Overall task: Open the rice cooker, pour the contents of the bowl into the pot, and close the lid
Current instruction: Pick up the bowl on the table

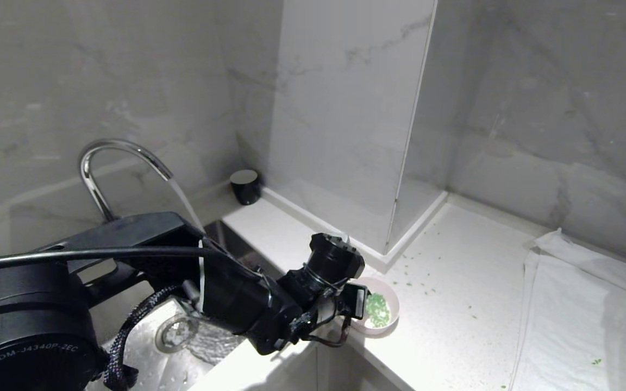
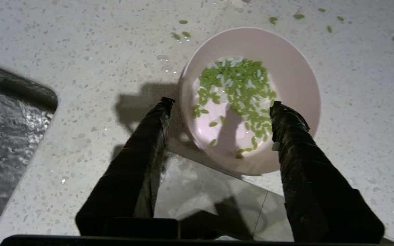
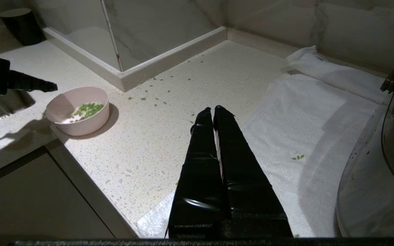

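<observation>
One bowl [image 2: 250, 99] sits on the bench [image 2: 80, 68] by the sink [image 2: 9, 119], holding the contents [image 2: 238, 92]. The left hand [image 2: 221, 102] hovers over it, fingers apart astride the near rim. A clumsy closure could tip it. The right hand [image 3: 212, 109], fingers together, hangs well apart from the bowl.

A smooth matt pink bowl [image 2: 251, 44] sits on speckled stone-like counter [image 2: 80, 51], beside soft white cloth [image 3: 303, 112] and a polished metal tap [image 1: 101, 163].

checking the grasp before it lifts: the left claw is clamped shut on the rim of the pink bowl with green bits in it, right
Not quite. The left claw is open, not clamped: in the left wrist view its fingers stand apart above the pink bowl, which sits on the counter holding the green bits.
</observation>
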You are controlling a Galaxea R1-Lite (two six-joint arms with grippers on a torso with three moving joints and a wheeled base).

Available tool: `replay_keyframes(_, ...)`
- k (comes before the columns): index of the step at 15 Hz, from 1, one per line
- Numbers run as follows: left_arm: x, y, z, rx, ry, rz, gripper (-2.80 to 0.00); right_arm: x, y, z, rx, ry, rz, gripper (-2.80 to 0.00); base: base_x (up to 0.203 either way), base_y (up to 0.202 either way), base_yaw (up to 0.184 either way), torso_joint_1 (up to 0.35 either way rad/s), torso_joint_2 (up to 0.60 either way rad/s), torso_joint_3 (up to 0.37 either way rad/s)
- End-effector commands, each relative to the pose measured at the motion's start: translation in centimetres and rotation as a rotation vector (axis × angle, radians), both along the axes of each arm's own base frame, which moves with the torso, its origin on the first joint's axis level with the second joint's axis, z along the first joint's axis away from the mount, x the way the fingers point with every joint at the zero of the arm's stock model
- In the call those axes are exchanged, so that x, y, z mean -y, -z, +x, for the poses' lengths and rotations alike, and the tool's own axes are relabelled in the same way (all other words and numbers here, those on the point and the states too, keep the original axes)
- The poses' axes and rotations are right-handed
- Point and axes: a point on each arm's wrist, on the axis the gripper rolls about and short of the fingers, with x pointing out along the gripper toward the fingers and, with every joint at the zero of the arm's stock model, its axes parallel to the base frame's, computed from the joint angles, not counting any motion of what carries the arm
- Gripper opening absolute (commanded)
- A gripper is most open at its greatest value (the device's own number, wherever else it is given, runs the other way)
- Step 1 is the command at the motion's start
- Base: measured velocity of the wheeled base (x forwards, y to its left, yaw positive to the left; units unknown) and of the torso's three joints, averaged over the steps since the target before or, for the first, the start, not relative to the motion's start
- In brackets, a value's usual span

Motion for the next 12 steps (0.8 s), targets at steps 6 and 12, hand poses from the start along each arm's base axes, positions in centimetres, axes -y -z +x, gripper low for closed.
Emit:
replay_keyframes(6, 0.7, 3.6, 0.7, -0.045, -0.008, 0.052, 0.00, 0.0, 0.0, 0.0, -0.001, -0.001, 0.000, -2.80, 0.000, 0.000, 0.000, 0.000, 0.00, 0.000)
replay_keyframes(12, 1.9, 4.7, 1.5, -0.058, -0.001, 0.072, 0.00, 0.0, 0.0, 0.0, 0.000, -0.001, 0.000, -2.80, 0.000, 0.000, 0.000, 0.000, 0.00, 0.000)
